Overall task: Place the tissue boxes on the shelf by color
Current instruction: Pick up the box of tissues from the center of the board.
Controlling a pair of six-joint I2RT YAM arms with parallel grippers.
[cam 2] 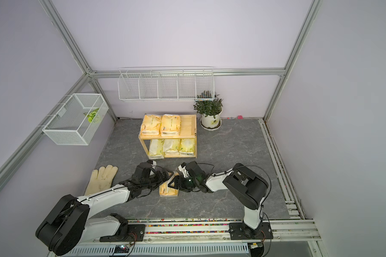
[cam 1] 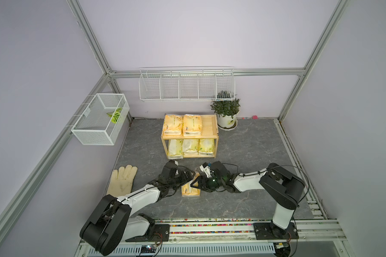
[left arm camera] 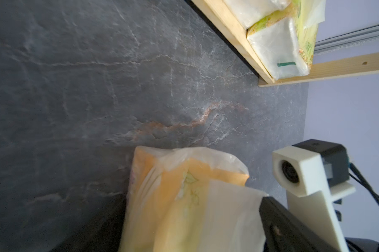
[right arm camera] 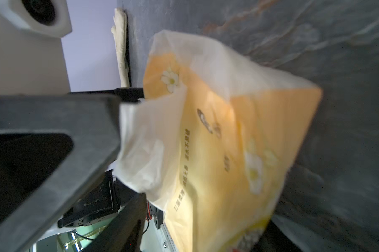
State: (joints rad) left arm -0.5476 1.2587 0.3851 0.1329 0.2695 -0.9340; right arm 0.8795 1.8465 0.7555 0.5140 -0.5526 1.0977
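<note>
- The loose orange-yellow pack [cam 1: 190, 190] [cam 2: 168, 190] is located in front of the shelf [cam 1: 211, 124] [cam 2: 188, 124], well apart from it, over the grey mat [cam 1: 243, 155]. It is blurred in both wrist views [left arm camera: 184, 207] [right arm camera: 228, 152]. It rests on the mat.
- The right gripper [cam 1: 196, 181] [cam 2: 173, 181] is applied to the side of this pack that faces right of the shelf. Its fingers [right arm camera: 86, 122] are set either side of the pack's white end flap, which is pressed against one of them, but the pack is not yet grasped.
- The left gripper [cam 1: 188, 175] [cam 2: 167, 175] is positioned over the pack end nearer the shelf. Its jaws are open.
- On the shelf's top tier, the left top pack [cam 1: 172, 125] and the middle top pack [cam 1: 192, 125], both orange-yellow, are laid side by side. Bare wood is shown at the right end.
- On the lower tier, three lemon-yellow packs [cam 1: 190, 146] are stood side by side.
- A cream glove [cam 1: 122, 181] [cam 2: 102, 180] is laid flat in front of the shelf and to its left.
- A potted plant [cam 1: 227, 118] is placed just beside the shelf's right rear corner.
- A white wire rack [cam 1: 186, 85] is mounted on the wall above and behind the shelf.
</note>
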